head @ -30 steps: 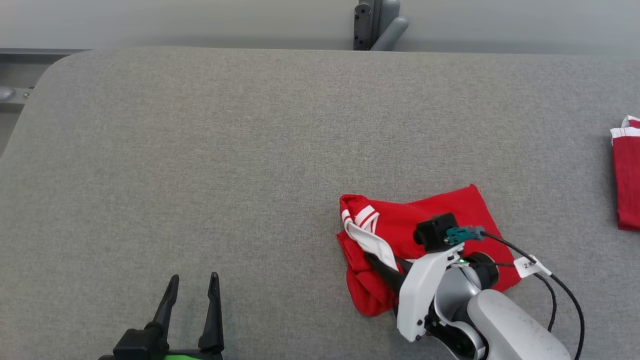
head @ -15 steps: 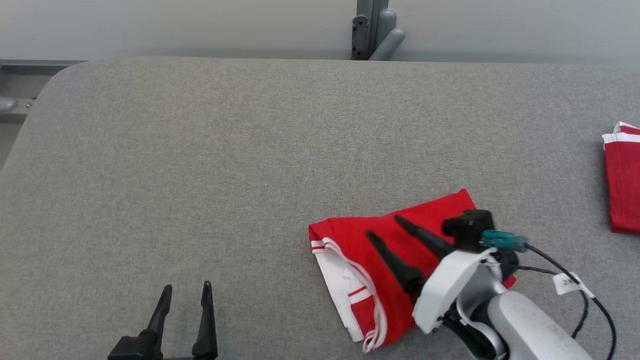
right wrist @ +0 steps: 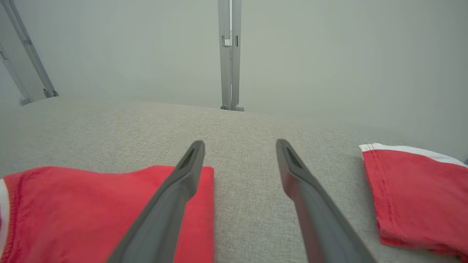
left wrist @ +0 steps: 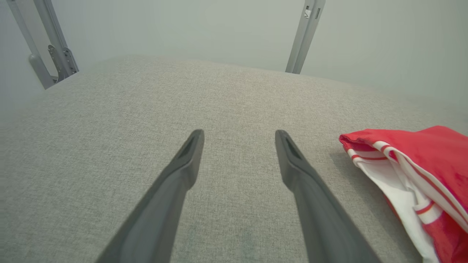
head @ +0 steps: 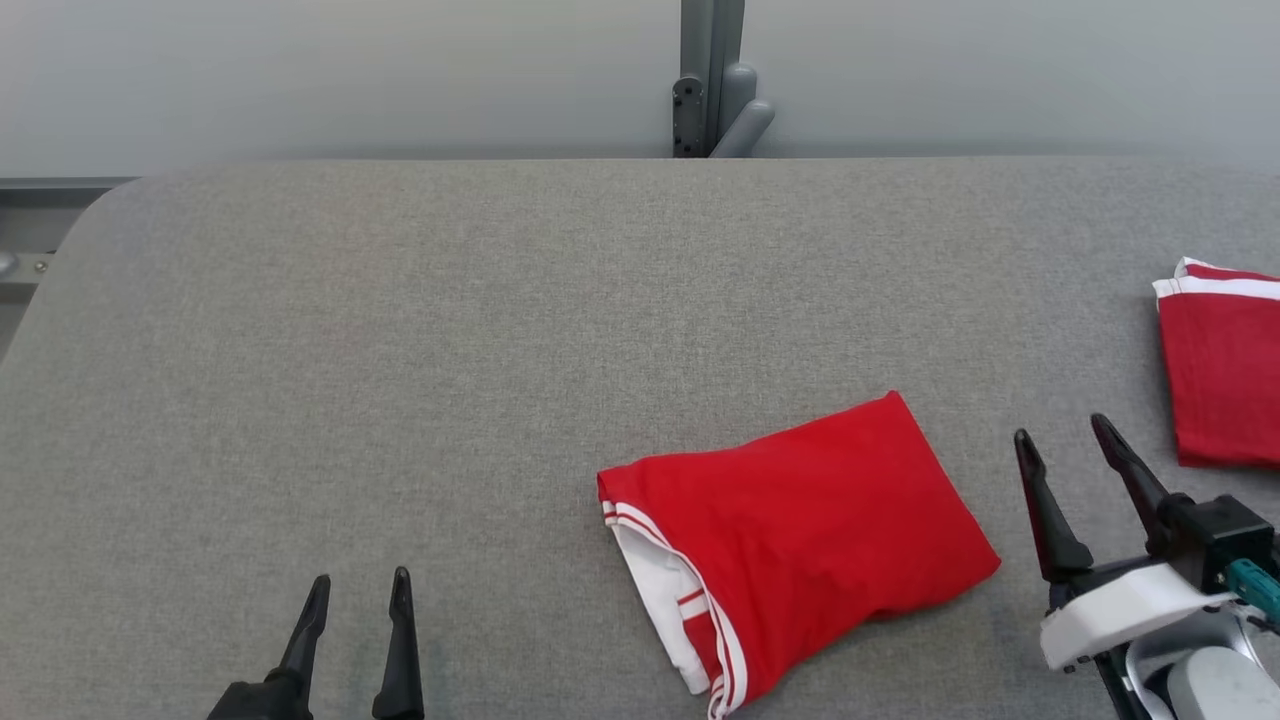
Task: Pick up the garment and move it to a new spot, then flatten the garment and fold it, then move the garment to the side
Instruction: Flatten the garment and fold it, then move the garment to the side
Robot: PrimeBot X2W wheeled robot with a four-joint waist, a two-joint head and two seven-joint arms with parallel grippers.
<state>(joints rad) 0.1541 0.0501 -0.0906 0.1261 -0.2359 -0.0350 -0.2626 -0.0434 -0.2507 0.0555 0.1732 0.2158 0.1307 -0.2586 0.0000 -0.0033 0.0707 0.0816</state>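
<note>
The left pincer and right pincer both gape wide, empty; the folded garment lies on the desk just left of the right pincer, and a single-layer pinch there would likely undo the fold.

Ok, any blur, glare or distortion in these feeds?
Head view: sharp, evenly lit, faint shadow beside the folded garment. Left wrist view: fingers soft up close, table bowed by the wide lens. Right wrist view: near garment edge blurred; no glare.

Soft, even light throughout, faint shadows only, sharp head view, and wide-angle bending in both wrist views.
</note>
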